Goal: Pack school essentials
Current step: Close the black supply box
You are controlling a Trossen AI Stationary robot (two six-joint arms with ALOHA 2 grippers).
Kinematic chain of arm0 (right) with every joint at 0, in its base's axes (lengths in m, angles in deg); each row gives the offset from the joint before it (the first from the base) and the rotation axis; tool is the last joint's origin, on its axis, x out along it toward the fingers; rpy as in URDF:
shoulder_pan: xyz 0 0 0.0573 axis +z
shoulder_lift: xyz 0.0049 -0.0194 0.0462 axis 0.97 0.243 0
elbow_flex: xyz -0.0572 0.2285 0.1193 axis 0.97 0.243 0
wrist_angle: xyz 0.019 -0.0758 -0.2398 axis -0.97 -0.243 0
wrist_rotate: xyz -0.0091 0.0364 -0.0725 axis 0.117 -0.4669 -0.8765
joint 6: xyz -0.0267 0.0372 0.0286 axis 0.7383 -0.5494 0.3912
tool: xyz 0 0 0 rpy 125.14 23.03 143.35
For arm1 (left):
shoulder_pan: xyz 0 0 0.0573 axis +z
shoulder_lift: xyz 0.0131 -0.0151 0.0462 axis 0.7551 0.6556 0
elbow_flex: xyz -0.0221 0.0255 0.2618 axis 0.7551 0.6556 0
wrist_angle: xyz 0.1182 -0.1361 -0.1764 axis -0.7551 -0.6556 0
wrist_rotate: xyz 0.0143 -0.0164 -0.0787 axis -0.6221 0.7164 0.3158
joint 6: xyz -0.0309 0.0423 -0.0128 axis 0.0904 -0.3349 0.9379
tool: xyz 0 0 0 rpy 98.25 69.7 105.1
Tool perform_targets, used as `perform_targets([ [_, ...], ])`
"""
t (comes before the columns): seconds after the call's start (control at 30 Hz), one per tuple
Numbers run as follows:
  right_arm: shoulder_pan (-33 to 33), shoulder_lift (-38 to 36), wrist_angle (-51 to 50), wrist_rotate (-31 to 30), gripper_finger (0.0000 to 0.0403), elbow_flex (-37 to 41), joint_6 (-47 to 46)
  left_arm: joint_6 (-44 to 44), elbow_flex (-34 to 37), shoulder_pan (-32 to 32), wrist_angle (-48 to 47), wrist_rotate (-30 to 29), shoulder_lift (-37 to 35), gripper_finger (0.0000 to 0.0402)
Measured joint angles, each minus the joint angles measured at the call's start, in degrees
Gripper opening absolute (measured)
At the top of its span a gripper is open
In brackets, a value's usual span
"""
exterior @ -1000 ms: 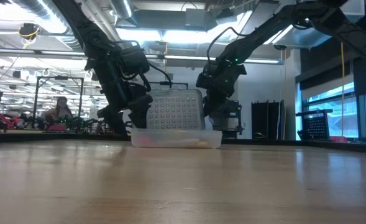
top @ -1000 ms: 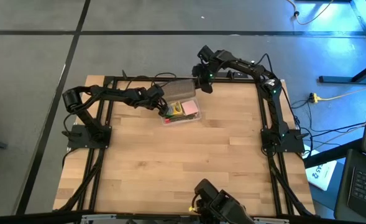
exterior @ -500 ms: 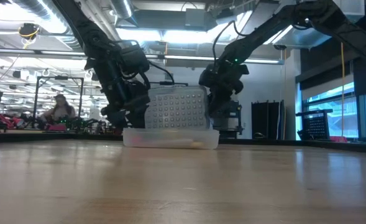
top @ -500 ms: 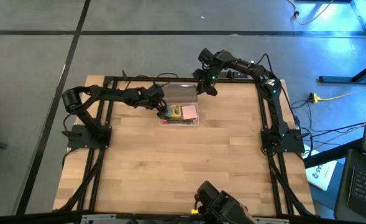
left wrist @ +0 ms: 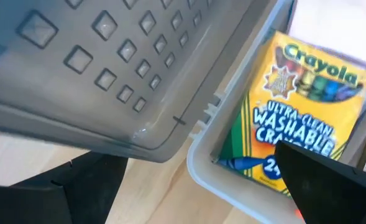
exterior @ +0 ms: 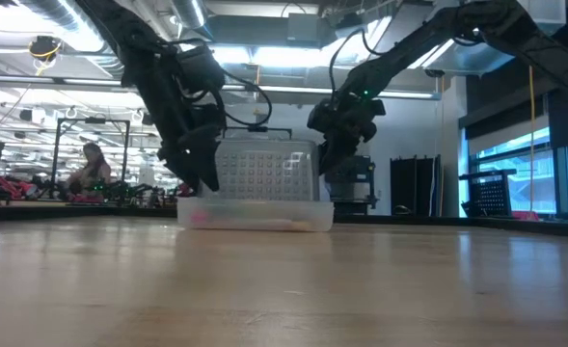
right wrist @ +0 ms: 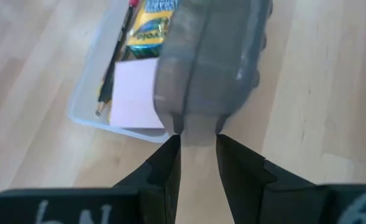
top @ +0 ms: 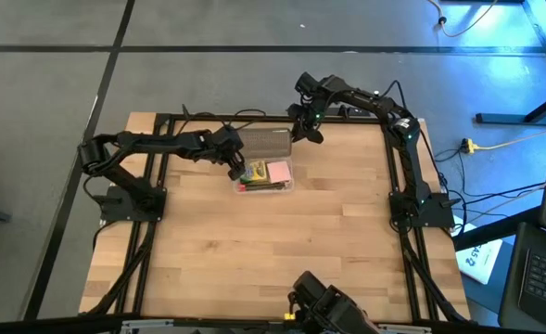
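Note:
A clear plastic case (top: 286, 182) (exterior: 255, 214) lies near the table's far edge. Its dotted grey lid (top: 266, 142) (exterior: 264, 173) stands open on the far side. Inside lie the green-and-yellow crayon box (top: 254, 172) (left wrist: 294, 112), the pink square pad (top: 278, 171) (right wrist: 133, 93) and a dark pencil (right wrist: 105, 93) along the near wall. Scissors and blue block do not show. My left gripper (top: 236, 168) (left wrist: 195, 162) is open, above the case's left end wall. My right gripper (top: 300, 135) (right wrist: 198, 146) is shut on the lid. My left gripper has one finger (left wrist: 332, 180) above the case, over the crayon box, and the other (left wrist: 52, 193) outside on the table side. My right gripper pinches the lid's right end edge (right wrist: 195, 127) between its two fingers, slanting down from the table's right. The lid stands raised on the case's far side.
Dark frame rails (top: 398, 176) and cables (top: 245, 116) border the table's far and side edges. Bare wood (top: 273, 250) stretches across the near half. A camera mount (top: 319, 301) sits at the near edge. A person (exterior: 95, 166) shows in the room beyond.
The case, with its lid, has slid toward the table's left and slightly toward the near edge. My left gripper has risen a little. My right gripper has followed, still shut on the lid.

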Motion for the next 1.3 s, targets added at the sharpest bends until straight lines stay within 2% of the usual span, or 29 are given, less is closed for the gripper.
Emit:
perform_targets([
  [0.53, 2.5, 0.0, -0.2, 0.5, 0.0106, 0.0, 0.2, -3.4, 0.0, -0.1, -1.5, -0.4, -0.1, 0.0396],
  [0.9, 2.8, 0.0, -0.5, 0.5, 0.0106, 0.0, 0.0, -4.1, -0.2, -2.5, -5.7, 0.3, -0.3, 0.0396],
  [1.3, 3.7, 0.0, -2.3, 0.4, 0.0106, 0.0, 0.0, -5.1, -0.2, -4.1, -7.6, -0.3, -7.8, 0.0396],
])
